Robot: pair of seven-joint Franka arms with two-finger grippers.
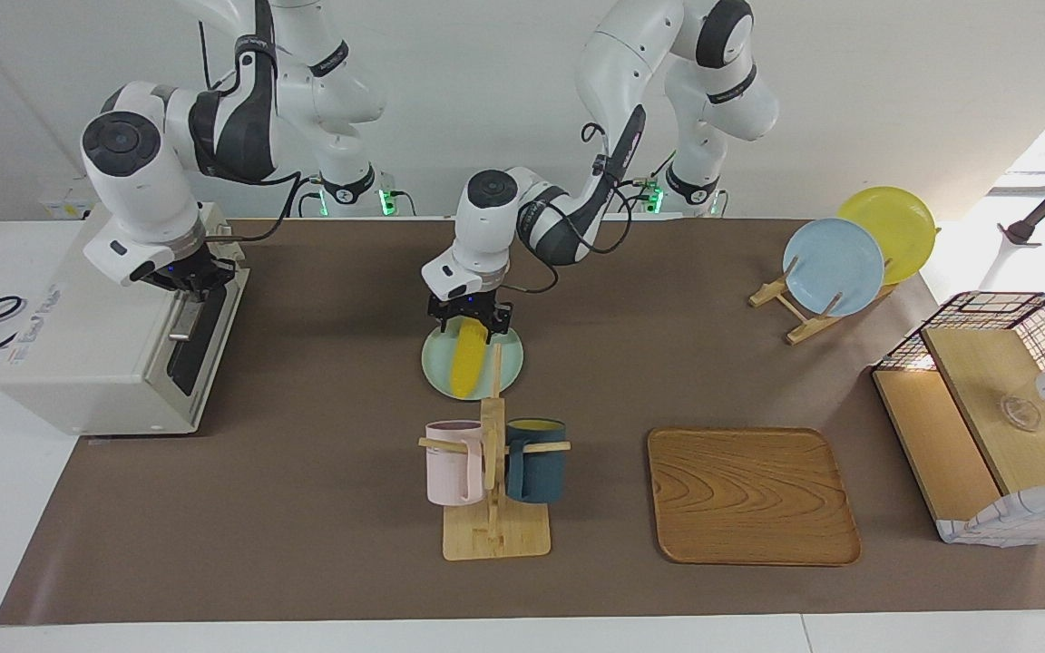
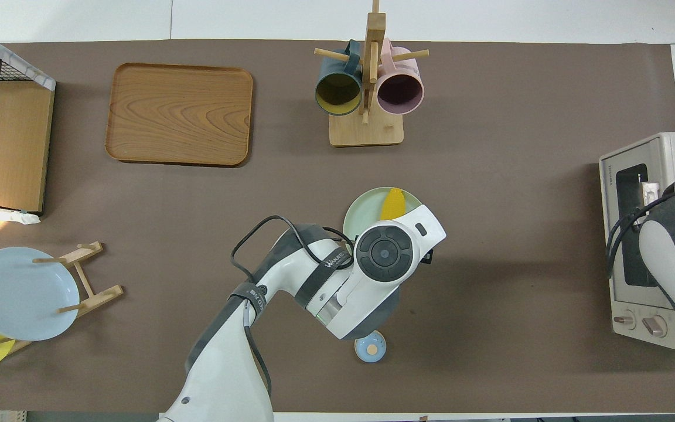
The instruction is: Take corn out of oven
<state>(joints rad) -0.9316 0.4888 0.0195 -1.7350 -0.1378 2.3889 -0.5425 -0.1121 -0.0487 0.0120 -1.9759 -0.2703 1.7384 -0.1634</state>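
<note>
The corn (image 1: 466,363) lies on a pale green plate (image 1: 436,367) at the table's middle; its tip shows in the overhead view (image 2: 393,204). My left gripper (image 1: 469,325) hangs just over the corn's end nearer the robots, fingers open astride it, holding nothing. The oven (image 1: 78,345) stands at the right arm's end of the table, its dark glass door (image 1: 200,336) up against its front. My right gripper (image 1: 189,283) is at the door's top edge by the handle. In the overhead view the oven (image 2: 665,152) shows with the right arm over it.
A mug rack (image 1: 493,472) with a pink and a dark blue mug stands just farther out than the plate. A wooden tray (image 1: 752,494), a plate rack (image 1: 835,263) and a wire-and-wood basket (image 1: 994,408) lie toward the left arm's end. A small blue round piece (image 2: 370,347) lies under the left arm.
</note>
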